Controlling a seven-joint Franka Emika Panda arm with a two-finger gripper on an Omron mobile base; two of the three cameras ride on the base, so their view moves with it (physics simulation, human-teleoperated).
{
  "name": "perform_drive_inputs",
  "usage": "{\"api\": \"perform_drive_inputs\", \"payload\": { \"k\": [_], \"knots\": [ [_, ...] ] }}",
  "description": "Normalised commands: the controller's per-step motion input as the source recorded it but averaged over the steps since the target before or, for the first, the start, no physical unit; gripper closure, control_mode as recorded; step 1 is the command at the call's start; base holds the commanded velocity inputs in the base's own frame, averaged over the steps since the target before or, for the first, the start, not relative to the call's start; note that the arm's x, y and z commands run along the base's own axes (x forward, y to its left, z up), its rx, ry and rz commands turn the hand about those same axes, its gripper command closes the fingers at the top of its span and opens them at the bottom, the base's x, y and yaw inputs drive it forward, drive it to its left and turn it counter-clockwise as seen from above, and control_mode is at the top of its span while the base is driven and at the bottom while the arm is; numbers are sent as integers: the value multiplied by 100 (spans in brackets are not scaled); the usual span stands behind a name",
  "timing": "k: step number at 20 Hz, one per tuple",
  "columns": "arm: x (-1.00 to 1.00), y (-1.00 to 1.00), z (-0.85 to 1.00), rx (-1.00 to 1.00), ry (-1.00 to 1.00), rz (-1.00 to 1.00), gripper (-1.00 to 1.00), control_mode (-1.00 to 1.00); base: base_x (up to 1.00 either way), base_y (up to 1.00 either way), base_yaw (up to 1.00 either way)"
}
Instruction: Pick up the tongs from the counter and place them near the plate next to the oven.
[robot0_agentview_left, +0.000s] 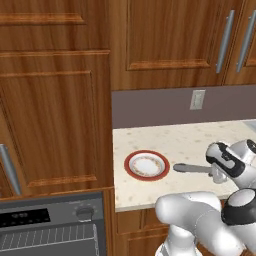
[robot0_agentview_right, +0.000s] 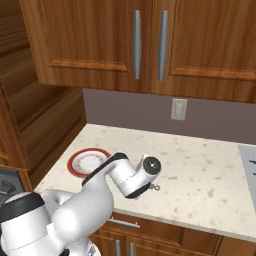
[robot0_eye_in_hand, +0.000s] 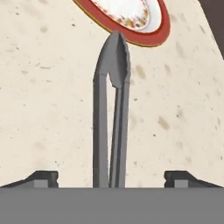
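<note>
Pincer (robot0_eye_in_hand: 112, 177) spread wide around tongs (robot0_eye_in_hand: 111, 109) — speckled counter (robot0_agentview_left: 175, 137), plate (robot0_agentview_left: 146, 165) beside oven (robot0_agentview_left: 50, 225)

Wood cabinets (robot0_agentview_left: 55, 115), wall outlet (robot0_agentview_right: 178, 109) (white, on grey backsplash (robot0_agentview_right: 125, 112)).

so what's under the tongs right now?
Bare speckled counter lies under the tongs, whose tip stops just short of the plate rim. The open pincer straddles the handle end; the tongs rest on the stone.
</note>
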Motion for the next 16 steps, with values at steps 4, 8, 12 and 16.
{"api": "perform_drive_inputs", "payload": {
  "k": [4, 8, 12, 16],
  "knots": [
    [-47, -12, 79, 21, -26, 1, -100, -100, 0, 0, 0],
    [-65, 0, 98, 3, -7, 6, -100, -100, 0, 0, 0],
    [-53, 14, 92, -7, 5, 8, -100, -100, 0, 0, 0],
    [-58, 40, 59, -26, 13, 2, -100, -100, 0, 0, 0]
  ]
}}
